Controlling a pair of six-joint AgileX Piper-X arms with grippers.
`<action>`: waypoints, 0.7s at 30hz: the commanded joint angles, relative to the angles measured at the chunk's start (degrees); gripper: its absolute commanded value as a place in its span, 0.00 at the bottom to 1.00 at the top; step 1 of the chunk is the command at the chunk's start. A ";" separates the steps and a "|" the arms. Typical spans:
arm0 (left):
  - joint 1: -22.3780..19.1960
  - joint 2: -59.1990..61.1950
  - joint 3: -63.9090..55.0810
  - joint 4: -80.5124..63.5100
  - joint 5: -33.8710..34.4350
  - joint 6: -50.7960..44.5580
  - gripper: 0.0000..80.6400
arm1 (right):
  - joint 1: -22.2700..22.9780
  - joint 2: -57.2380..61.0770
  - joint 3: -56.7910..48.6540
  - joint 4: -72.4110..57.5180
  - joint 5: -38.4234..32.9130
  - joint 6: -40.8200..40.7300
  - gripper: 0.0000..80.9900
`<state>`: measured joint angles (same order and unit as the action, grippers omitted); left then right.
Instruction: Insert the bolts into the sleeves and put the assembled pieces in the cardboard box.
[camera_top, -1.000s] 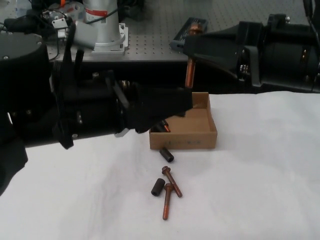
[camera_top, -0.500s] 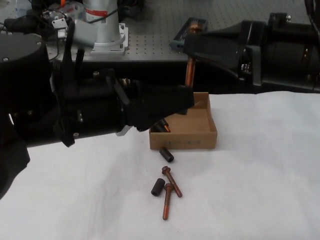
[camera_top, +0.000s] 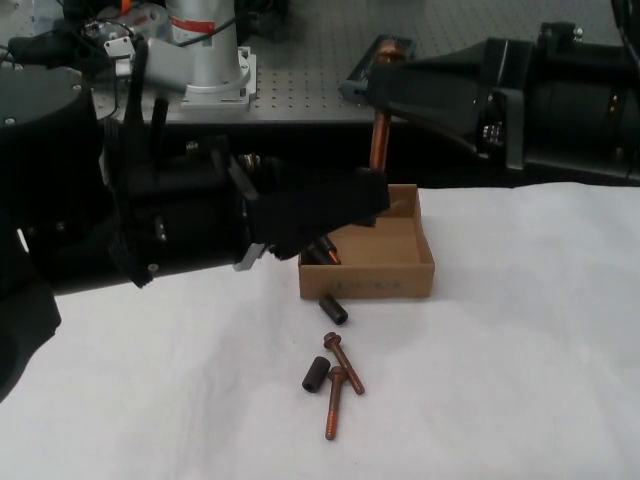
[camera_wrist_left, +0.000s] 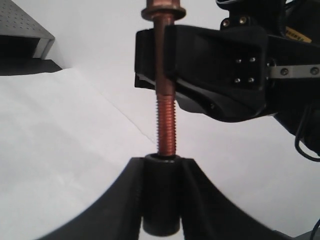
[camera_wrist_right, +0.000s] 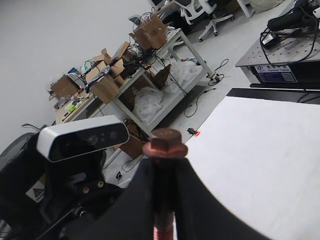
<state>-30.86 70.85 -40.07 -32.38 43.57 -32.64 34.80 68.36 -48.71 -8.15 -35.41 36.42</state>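
My left gripper (camera_wrist_left: 161, 167) is shut on a black sleeve (camera_wrist_left: 161, 200), held upright. My right gripper (camera_wrist_right: 161, 172) is shut on a copper bolt (camera_wrist_right: 162, 144), head up. The bolt's threaded end (camera_wrist_left: 165, 125) meets the sleeve's top opening. In the high view the bolt (camera_top: 379, 140) hangs from the right gripper (camera_top: 382, 88) above the back middle of the cardboard box (camera_top: 385, 272), with the left gripper (camera_top: 372, 203) below it. A dark piece with a copper tip (camera_top: 326, 252) lies in the box. Two loose sleeves (camera_top: 334, 309) (camera_top: 316, 373) and two loose bolts (camera_top: 345, 363) (camera_top: 333, 402) lie in front of the box.
A white cloth (camera_top: 520, 360) covers the bench, with free room to the right of the box and near the front. Behind it is a perforated metal table (camera_top: 300, 80) carrying a grey robot base (camera_top: 205, 50).
The left gripper with its sleeve has edged slightly up towards the bolt. The right arm has hardly shifted. The loose parts on the cloth lie where they were.
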 joint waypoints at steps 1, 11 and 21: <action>0.34 -0.14 -0.43 -5.12 -2.30 -2.19 0.01 | 0.05 -1.11 -0.05 0.01 0.03 -0.26 0.02; 0.34 -0.14 -0.43 -5.42 -2.75 -2.51 0.01 | 0.05 -2.96 -0.05 0.01 2.44 -1.33 0.02; 0.34 -0.14 -0.43 -5.42 -0.36 -3.45 0.01 | 0.05 -2.03 -0.05 -5.05 2.28 -0.54 0.02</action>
<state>-30.86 70.85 -39.89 -36.19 41.41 -34.82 34.80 66.21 -48.63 -10.96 -32.82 35.58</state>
